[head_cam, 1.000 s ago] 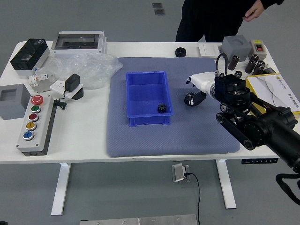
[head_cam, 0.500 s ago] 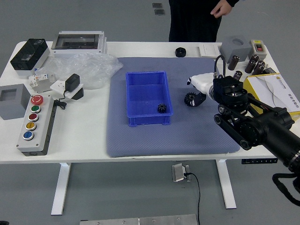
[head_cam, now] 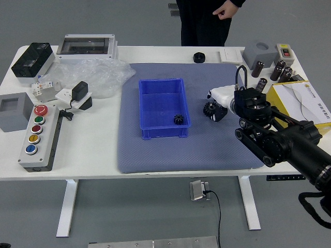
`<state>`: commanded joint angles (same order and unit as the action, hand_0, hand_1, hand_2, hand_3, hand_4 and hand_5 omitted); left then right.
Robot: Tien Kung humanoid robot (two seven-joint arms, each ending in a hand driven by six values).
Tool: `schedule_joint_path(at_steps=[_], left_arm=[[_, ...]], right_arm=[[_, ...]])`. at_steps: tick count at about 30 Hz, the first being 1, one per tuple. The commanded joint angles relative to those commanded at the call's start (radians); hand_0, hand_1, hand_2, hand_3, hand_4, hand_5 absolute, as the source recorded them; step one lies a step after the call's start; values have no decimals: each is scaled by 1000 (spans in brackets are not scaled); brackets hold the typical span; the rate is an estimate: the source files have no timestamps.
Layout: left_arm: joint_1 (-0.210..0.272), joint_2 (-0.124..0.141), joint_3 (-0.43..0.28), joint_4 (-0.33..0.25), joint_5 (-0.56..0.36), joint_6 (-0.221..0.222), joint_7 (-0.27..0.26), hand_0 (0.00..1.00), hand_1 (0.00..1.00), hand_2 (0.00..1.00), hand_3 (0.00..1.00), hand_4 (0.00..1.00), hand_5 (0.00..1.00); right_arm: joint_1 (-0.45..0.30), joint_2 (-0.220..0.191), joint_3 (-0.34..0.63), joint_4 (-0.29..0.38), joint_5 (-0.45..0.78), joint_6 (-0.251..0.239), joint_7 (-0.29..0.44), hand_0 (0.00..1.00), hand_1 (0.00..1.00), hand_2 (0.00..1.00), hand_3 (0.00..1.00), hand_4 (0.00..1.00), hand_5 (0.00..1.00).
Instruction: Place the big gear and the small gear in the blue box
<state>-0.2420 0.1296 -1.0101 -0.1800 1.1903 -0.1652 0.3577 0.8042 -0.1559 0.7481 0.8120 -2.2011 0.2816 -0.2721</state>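
A person's hand [head_cam: 226,10] has shifted toward nine o'clock, the right hand part-hiding the big gear [head_cam: 209,108] — whether gripped, I can't tell. The small gear [head_cam: 178,119] sits at five o'clock in the blue box [head_cam: 159,132]; the yellow box's [head_cam: 283,106] print is unreadable.

- No word, brand or number is legible.
- The yellow-and-white box [head_cam: 315,107] at the right of the desk [head_cam: 93,155] bears dark print, too small to read.
- The white sheet [head_cam: 231,55] near the far edge shows faint, unreadable marks.
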Motion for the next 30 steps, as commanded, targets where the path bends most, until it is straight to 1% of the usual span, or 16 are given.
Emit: schedule_joint_path(at_steps=[13, 14, 19, 20, 25, 26, 30], left_arm=[[-1, -1, 0, 0, 4, -1, 1, 824, 785, 779, 753, 660, 381], [-1, -1, 0, 0, 4, -1, 1, 824, 785, 779, 753, 661, 382], [-1, -1, 0, 0, 7, -2, 1, 824, 785, 779, 753, 661, 382], [-2, -1, 0, 0, 7, -2, 1, 824, 785, 779, 753, 660, 380], [-2, -1, -1, 0, 10, -2, 2, 824, 785, 779, 753, 660, 380], [-2, -1, -1, 0, 11, -2, 2, 824, 785, 779, 752, 660, 380], [-2, -1, -1, 0, 12, -2, 2, 824, 785, 779, 752, 660, 380]], right_arm=[[3, 17, -2, -34, 1, -3, 0, 727, 694, 768, 843, 757, 232], [4, 19, -3, -37, 1, -4, 0, 718, 685, 750, 818, 753, 236], [5, 28, -5, -48, -2, -13, -2, 718, 685, 750, 818, 753, 236], [5, 30, -5, -51, -3, -16, -2, 682, 632, 699, 719, 718, 250], [5, 35, -4, -62, -4, -33, -2, 682, 632, 699, 719, 718, 250], [6, 36, -4, -63, -5, -37, -3, 628, 571, 597, 649, 636, 307], [6, 38, -4, -69, -4, -48, -3, 628, 571, 597, 649, 636, 307]])
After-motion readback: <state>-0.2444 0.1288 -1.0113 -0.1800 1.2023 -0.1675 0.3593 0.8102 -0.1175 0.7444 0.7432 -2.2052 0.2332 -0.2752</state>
